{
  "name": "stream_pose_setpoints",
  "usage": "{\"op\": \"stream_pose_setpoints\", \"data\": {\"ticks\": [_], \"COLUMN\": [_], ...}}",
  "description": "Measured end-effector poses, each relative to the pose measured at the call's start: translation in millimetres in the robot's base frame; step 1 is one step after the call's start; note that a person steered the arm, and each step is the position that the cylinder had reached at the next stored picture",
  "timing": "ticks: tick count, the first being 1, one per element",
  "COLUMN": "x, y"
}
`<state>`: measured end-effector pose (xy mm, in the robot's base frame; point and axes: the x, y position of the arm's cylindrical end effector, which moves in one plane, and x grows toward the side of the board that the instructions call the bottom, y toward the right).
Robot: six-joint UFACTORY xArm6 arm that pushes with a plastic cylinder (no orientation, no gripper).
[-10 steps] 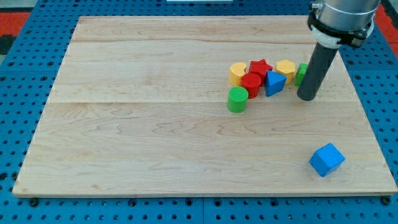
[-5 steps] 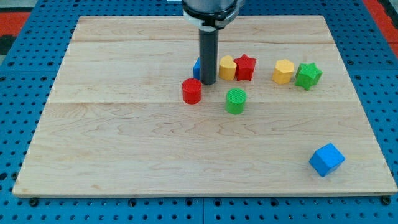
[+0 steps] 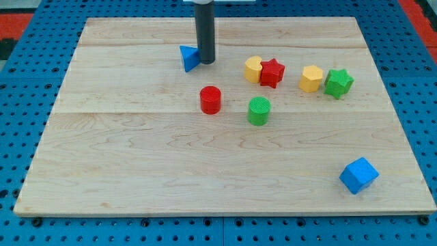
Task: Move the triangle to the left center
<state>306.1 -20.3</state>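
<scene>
A pale wooden board [image 3: 136,171] made of joined planks lies on a blue pegboard surface [image 3: 20,137] dotted with holes. Take the small red cylinder block [image 3: 210,100] as the landmark. To its right and a little lower in the view stands a ridged green cylinder block [image 3: 259,111], close but apart. Up and to the right of the red cylinder sit a yellow rounded block [image 3: 253,69] and a red star block [image 3: 272,72], touching each other. Farther right are a yellow hexagonal block [image 3: 311,78] and a green star block [image 3: 338,83], side by side. Far to the lower right, well apart, rests a blue cube block [image 3: 358,175].
</scene>
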Motion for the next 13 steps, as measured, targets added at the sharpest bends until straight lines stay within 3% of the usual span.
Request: {"op": "stream_pose_setpoints", "data": {"ticks": [1, 2, 3, 4, 5, 6, 7, 8, 9, 10, 11, 13], "x": [-10.3, -2.7, 10.0, -10.1, 15.2, 45.9, 47.9, 42.4, -1.7, -26.2, -5.1, 63.2], "y": [-30.0, -114.3, -102.8, -71.5, -35.9, -98.3, -193.1, -206.4, -163.0, -174.4, -219.4, -236.4]}}
